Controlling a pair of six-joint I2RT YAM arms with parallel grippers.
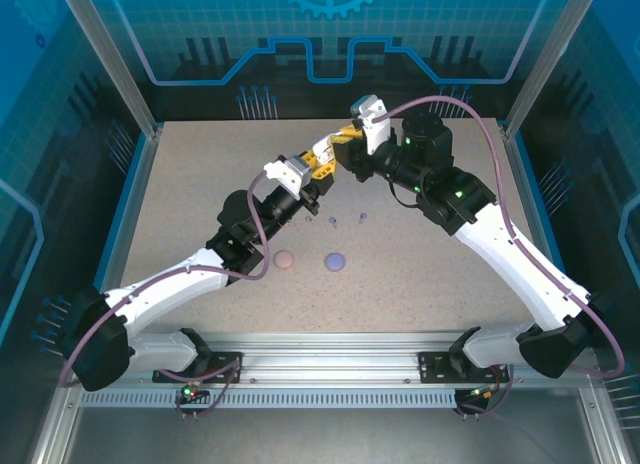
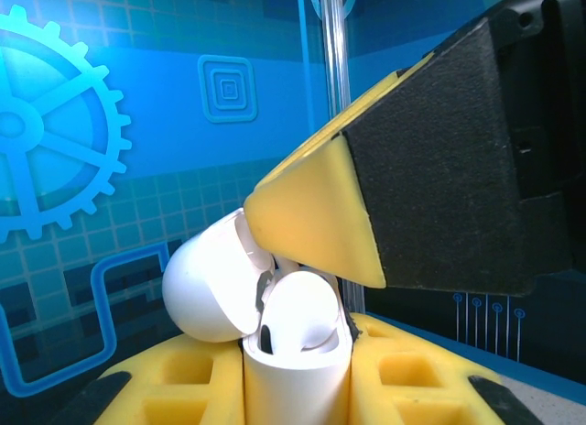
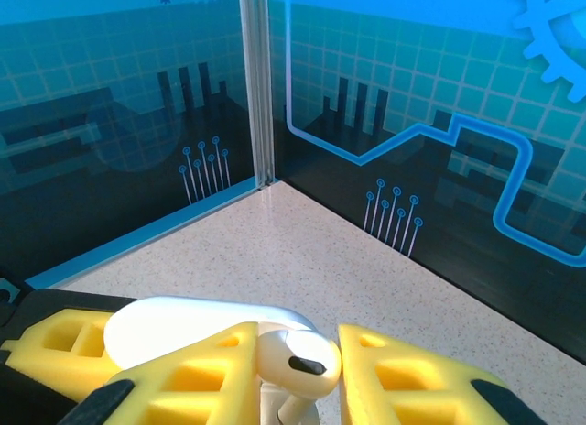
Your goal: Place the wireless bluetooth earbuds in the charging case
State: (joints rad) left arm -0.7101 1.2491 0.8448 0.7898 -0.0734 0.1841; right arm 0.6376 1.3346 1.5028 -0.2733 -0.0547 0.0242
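Observation:
My left gripper [image 2: 295, 375] is shut on a white charging case [image 2: 295, 384], held upright with its lid [image 2: 211, 283] swung open to the left. A white earbud [image 2: 298, 310] sits partway in the case's mouth. My right gripper [image 3: 295, 370] is shut on that white earbud [image 3: 295, 356], stem pointing down, with the case lid [image 3: 183, 320] just behind it. Its yellow finger [image 2: 316, 219] presses down from above in the left wrist view. From above, the left gripper [image 1: 312, 174] and right gripper [image 1: 338, 146] meet over the far middle of the table.
A pink case [image 1: 285, 259] and a purple case [image 1: 334, 261] lie on the speckled table [image 1: 440, 274] nearer the arms. Tiny purple earbuds [image 1: 333, 221] [image 1: 361, 218] lie just beyond them. Glass walls [image 3: 256, 86] ring the table.

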